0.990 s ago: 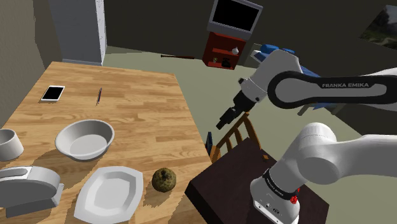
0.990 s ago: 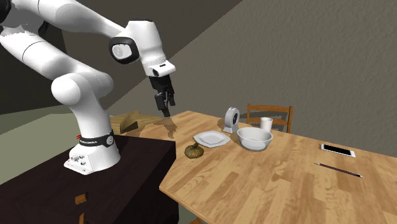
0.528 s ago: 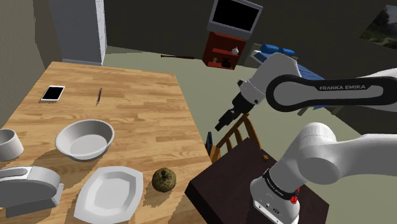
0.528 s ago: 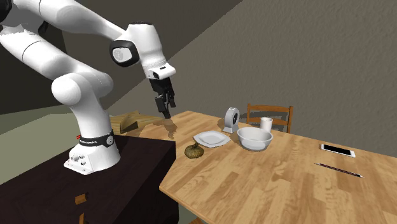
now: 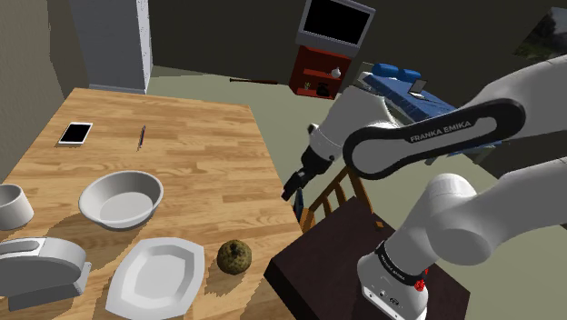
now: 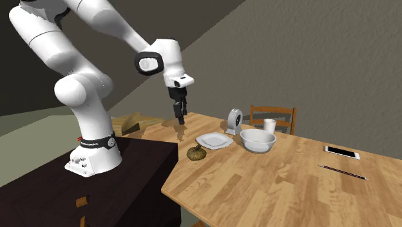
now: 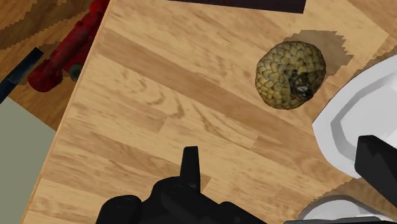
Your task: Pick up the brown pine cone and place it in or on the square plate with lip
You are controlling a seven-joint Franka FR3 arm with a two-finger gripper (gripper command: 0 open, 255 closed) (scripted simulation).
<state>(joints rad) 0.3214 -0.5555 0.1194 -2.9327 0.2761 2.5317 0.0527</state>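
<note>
A brown scaly pine cone (image 5: pixel 234 257) (image 6: pixel 196 153) (image 7: pixel 292 75) lies on the wooden table (image 5: pixel 200 155) near its edge by the stand. Right beside it sits the white square plate with a lip (image 5: pixel 154 275) (image 6: pixel 214 140) (image 7: pixel 354 130), with nothing on it. My black gripper (image 5: pixel 293 191) (image 6: pixel 181 120) (image 7: pixel 283 168) hangs in the air over the table's edge, well above the cone. Its fingers (image 7: pixel 189 167) stand wide apart, open and holding nothing. In the wrist view the cone lies ahead of the fingers, with the plate's rim beside it.
On the table stand a grey bowl (image 5: pixel 121 198) (image 6: pixel 258 140), a white cup (image 5: pixel 11 205), a rounded grey object (image 5: pixel 41 264) (image 6: pixel 234 120), a phone (image 5: pixel 75 134) and a pen (image 5: pixel 141 136). A wooden chair (image 5: pixel 332 195) stands between table and dark stand (image 5: pixel 363 264).
The arm has swung toward the table: the gripper moved to the shoulder view's left and lower, from beside the table to over its edge. It stays open.
</note>
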